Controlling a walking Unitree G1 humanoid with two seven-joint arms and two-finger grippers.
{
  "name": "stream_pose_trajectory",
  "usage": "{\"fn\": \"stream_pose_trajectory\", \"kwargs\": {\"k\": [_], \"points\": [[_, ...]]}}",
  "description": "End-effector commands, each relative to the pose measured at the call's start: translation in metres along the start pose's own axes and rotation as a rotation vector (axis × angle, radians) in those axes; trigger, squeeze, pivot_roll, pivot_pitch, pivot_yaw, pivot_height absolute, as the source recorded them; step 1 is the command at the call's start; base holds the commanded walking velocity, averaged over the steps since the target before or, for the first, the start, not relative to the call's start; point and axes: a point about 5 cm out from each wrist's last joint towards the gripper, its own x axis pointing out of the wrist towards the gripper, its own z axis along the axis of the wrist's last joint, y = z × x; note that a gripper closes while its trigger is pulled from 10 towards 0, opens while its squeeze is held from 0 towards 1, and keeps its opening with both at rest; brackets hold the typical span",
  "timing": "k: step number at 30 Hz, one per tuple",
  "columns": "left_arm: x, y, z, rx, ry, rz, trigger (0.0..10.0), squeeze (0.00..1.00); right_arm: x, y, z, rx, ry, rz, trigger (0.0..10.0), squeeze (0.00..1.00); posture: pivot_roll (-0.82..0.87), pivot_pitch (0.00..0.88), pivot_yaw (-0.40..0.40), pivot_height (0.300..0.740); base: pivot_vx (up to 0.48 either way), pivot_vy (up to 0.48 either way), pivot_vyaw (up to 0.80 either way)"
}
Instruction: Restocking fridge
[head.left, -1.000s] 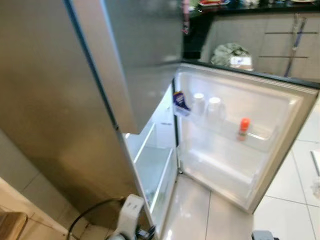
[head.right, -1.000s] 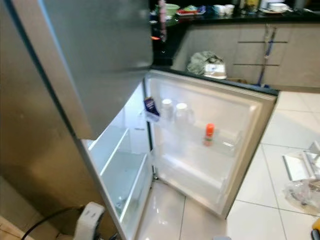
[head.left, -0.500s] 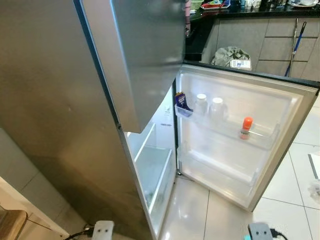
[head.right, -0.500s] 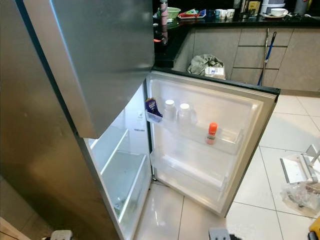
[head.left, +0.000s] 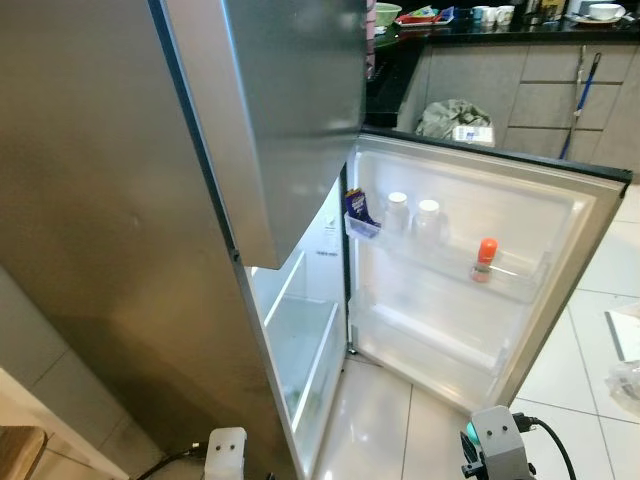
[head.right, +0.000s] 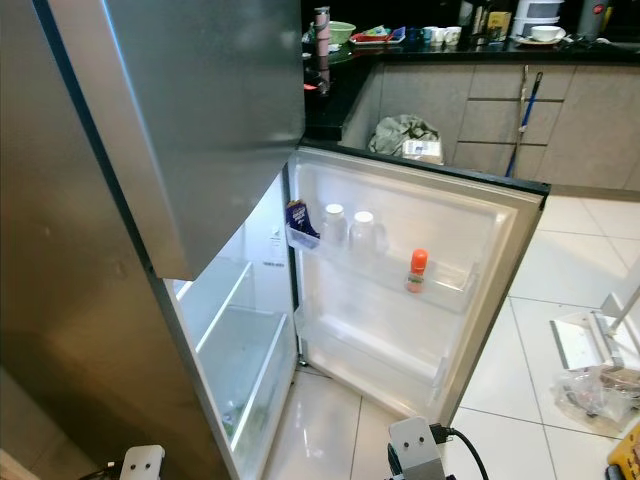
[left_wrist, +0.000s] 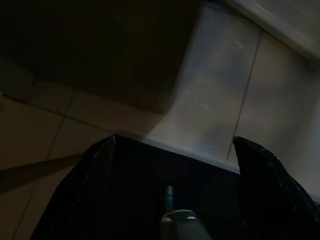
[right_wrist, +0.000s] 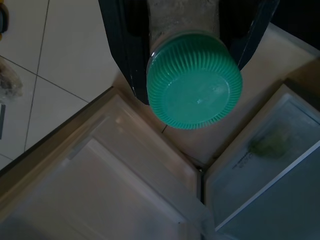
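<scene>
Head views: I see the fridge (head.left: 120, 200) at left, its lower door (head.left: 470, 270) swung wide at center, an orange-capped bottle (head.left: 485, 258) on the door shelf.

Right wrist view: my right gripper (right_wrist: 192, 60) pinches a green-lidded jar (right_wrist: 194, 82) above the door corner.

Left wrist view: dark; the left gripper (left_wrist: 172, 165) spread over floor tiles (left_wrist: 225, 100).

A broom (head.right: 517, 118) leans against the cabinets; a green bowl (head.right: 340, 29) sits on the counter (head.right: 420, 48).
</scene>
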Motion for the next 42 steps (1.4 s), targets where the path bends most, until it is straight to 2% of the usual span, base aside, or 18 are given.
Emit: {"fn": "stream_pose_trajectory", "kwargs": {"k": [1,6,14,17,30,42], "points": [[-0.002,-0.005,-0.007,-0.008,0.005,-0.016,10.0,0.00,-0.004,0.003,-0.005,0.017,0.000,-0.001,10.0,0.00,-0.09,0.059,0.036,0.740,0.000,0.000,0.00],[0.000,-0.011,-0.003,-0.018,-0.012,-0.036,10.0,0.00,-0.005,0.006,-0.005,0.016,0.001,0.006,10.0,0.00,-0.09,0.054,0.036,0.740,0.000,-0.107,0.00],[0.003,-0.018,0.003,-0.013,-0.031,-0.062,10.0,0.00,-0.006,0.009,-0.009,0.014,0.021,0.025,10.0,0.00,-0.09,0.036,0.040,0.740,0.000,-0.386,0.00],[0.004,-0.021,0.005,0.018,-0.042,-0.088,10.0,0.00,-0.008,0.010,-0.013,0.025,0.046,0.042,10.0,0.00,-0.09,0.032,0.042,0.740,0.000,-0.386,0.00],[0.007,-0.030,0.009,0.008,-0.050,-0.110,10.0,0.00,-0.012,0.011,-0.019,0.032,0.078,0.068,10.0,0.00,-0.10,0.039,0.041,0.740,0.000,-0.383,0.00],[0.011,-0.032,0.016,0.038,-0.058,-0.119,10.0,0.00,-0.015,0.014,-0.025,0.049,0.102,0.080,10.0,0.00,-0.10,0.054,0.048,0.740,0.000,0.000,0.00]]}}
